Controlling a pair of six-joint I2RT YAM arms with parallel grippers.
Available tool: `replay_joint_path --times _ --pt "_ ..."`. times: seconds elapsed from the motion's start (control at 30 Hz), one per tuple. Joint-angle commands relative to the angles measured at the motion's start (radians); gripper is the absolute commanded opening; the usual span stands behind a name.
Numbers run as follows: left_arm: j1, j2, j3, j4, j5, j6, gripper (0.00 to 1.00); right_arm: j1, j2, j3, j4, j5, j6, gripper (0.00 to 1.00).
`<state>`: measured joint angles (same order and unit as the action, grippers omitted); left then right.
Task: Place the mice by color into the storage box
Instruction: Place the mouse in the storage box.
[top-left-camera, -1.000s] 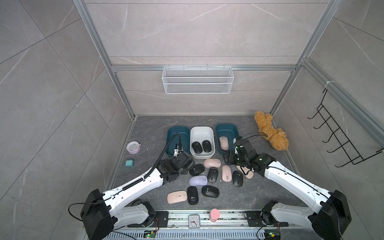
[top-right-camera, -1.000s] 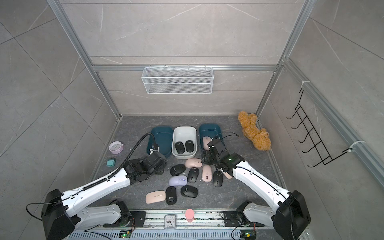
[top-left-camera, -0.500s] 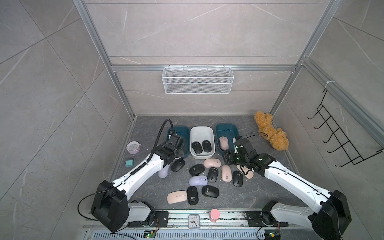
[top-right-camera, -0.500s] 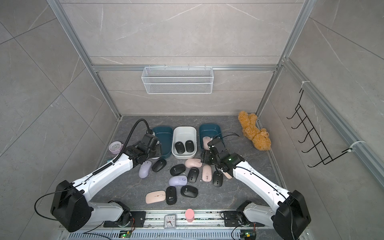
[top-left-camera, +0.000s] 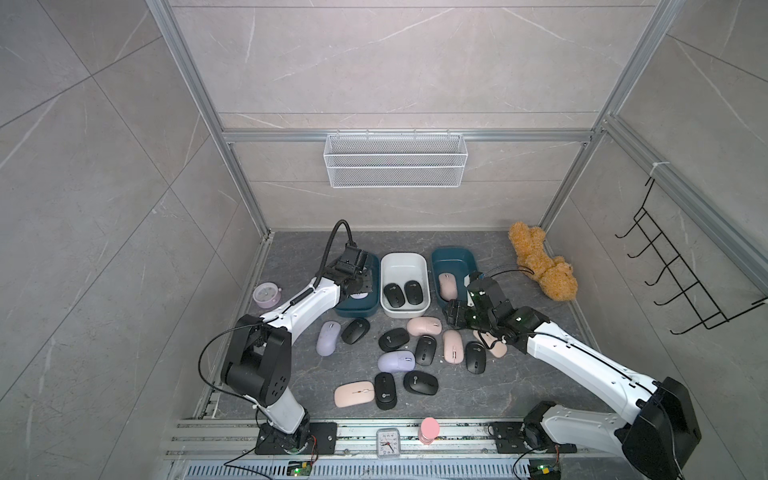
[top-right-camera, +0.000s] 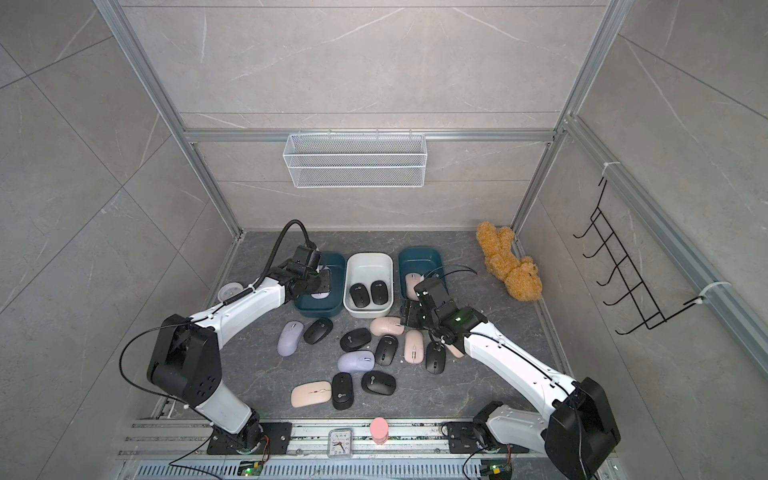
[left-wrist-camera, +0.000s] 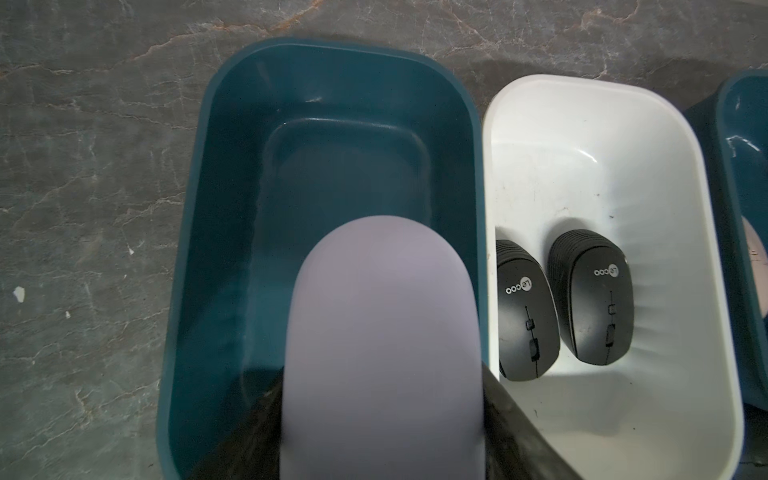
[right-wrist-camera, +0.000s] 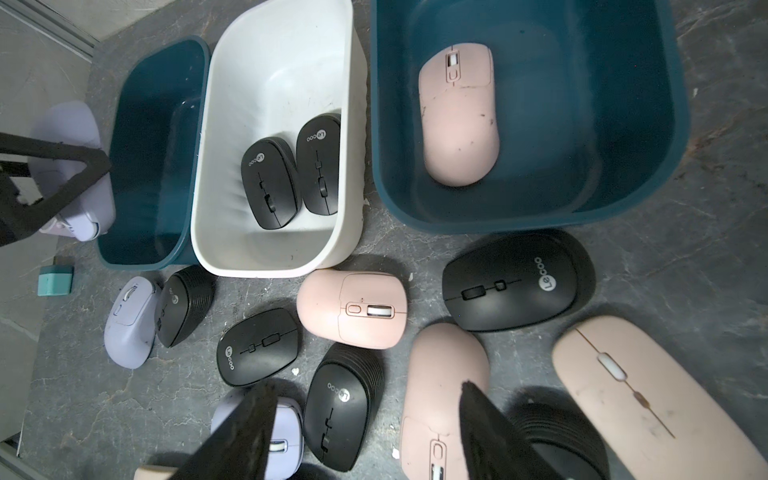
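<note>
- Currently the grey bench (top-left-camera: 478, 399) is carrying everything: three storage boxes in a row at the back and a scatter of loose mice in front of them
- The left teal box (left-wrist-camera: 216, 174) is sitting empty, the white box (top-left-camera: 403, 266) next to it is holding two black mice (top-left-camera: 393, 295), and the right teal box (top-left-camera: 455, 262) is holding one pink mouse (top-left-camera: 448, 286)
- The left gripper (top-left-camera: 360, 289) is clamping tight on a lilac mouse (left-wrist-camera: 382, 332) and hanging it over the near end of the left teal box, close to the wall beside the white box
- So the step in hand is looking like the drop-off of the first lilac mouse; the next move is calling for a short descent and a release that lands it inside, clear of that rim
- The right gripper (right-wrist-camera: 365, 386) is hovering low over the scatter with its jaws partly apart and gripping nothing
- A pink one (right-wrist-camera: 444, 374) and a black one (right-wrist-camera: 345, 407) are lying just beneath it, close together, so its pick is calling for jaws centred on one body only
- By my count six black, four pink and two lilac mice are waiting on the bench
</note>
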<state>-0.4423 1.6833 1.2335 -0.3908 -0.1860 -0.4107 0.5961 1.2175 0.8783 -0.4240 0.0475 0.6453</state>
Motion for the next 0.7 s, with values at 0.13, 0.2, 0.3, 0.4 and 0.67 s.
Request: replay_joint_path --times 0.13,0.2,0.3,0.4,0.67 --pt "0.014 0.097 0.080 0.024 0.034 0.032 0.56 -0.002 0.002 -0.021 0.018 -0.006 0.019 0.71" --pt "0.015 0.119 0.087 0.025 0.041 0.028 0.56 -0.002 0.004 -0.024 0.021 -0.007 0.020 0.71" --pt "0.016 0.151 0.093 0.023 0.046 0.025 0.56 -0.001 0.009 -0.027 0.024 -0.008 0.022 0.71" --pt "0.016 0.170 0.093 0.023 0.048 0.022 0.56 -0.002 0.011 -0.027 0.027 -0.012 0.022 0.71" --pt "0.016 0.203 0.095 0.020 0.062 0.012 0.56 -0.002 0.014 -0.031 0.029 -0.012 0.022 0.71"
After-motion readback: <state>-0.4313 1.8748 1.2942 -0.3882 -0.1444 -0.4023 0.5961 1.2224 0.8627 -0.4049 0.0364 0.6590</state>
